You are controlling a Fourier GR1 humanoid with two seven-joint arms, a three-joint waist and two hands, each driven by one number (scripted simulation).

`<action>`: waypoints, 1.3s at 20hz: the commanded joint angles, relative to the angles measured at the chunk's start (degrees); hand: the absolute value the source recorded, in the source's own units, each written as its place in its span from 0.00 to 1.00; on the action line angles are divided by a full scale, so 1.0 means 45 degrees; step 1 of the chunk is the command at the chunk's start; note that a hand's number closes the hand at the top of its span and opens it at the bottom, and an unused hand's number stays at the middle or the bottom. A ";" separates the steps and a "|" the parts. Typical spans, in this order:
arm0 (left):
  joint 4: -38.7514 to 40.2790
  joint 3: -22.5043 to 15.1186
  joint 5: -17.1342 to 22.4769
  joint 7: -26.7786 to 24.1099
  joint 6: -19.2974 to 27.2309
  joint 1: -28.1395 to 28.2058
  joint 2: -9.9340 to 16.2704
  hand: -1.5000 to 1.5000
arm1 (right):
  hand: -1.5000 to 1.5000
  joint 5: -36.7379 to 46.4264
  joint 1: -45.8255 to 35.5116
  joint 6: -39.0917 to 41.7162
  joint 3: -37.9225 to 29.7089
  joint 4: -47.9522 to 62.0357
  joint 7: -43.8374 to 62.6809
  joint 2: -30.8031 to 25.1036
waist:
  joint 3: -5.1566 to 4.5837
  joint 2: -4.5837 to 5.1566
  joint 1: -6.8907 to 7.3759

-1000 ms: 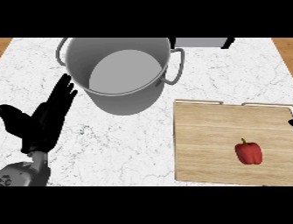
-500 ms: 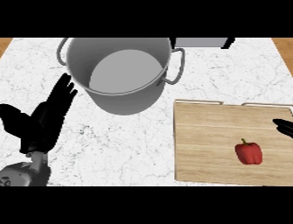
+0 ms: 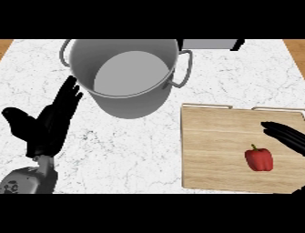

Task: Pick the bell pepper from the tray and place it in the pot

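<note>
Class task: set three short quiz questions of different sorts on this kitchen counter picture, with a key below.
1. True or false: the bell pepper lies inside the pot.
2. The tray is: A) left of the pot, B) to the pot's lower right, C) under the pot.
3. Fill in: the right hand reaches over the ____.

Key
1. False; it lies on the tray.
2. B.
3. Tray. The left hand rests open left of the pot.

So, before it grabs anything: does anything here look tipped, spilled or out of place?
Nothing stands out. The bell pepper sits on the wooden tray, the pot stands upright and looks empty, and both the left hand and right hand are open.
</note>
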 commanded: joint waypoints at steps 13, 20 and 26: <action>-0.0313 0.0536 -0.0321 -0.0028 -0.0925 0.0538 -0.0625 0.50 | 0.00 0.3416 -0.0764 -0.0500 0.0219 0.1503 0.0299 0.1697 | -0.0003 0.0005 0.0003; -0.0267 0.0866 -0.0433 0.0314 -0.0964 0.0082 -0.0478 0.50 | 1.00 0.2835 -0.1094 -0.0622 0.0295 0.1039 -0.0814 0.2551 | -0.0002 0.0004 0.0002; -0.0286 0.0955 -0.0718 0.0482 -0.1169 0.0040 -0.0782 0.50 | 1.00 0.3065 -0.1117 -0.0784 -0.0355 0.1691 -0.1779 0.2666 | -0.0002 0.0004 -0.0002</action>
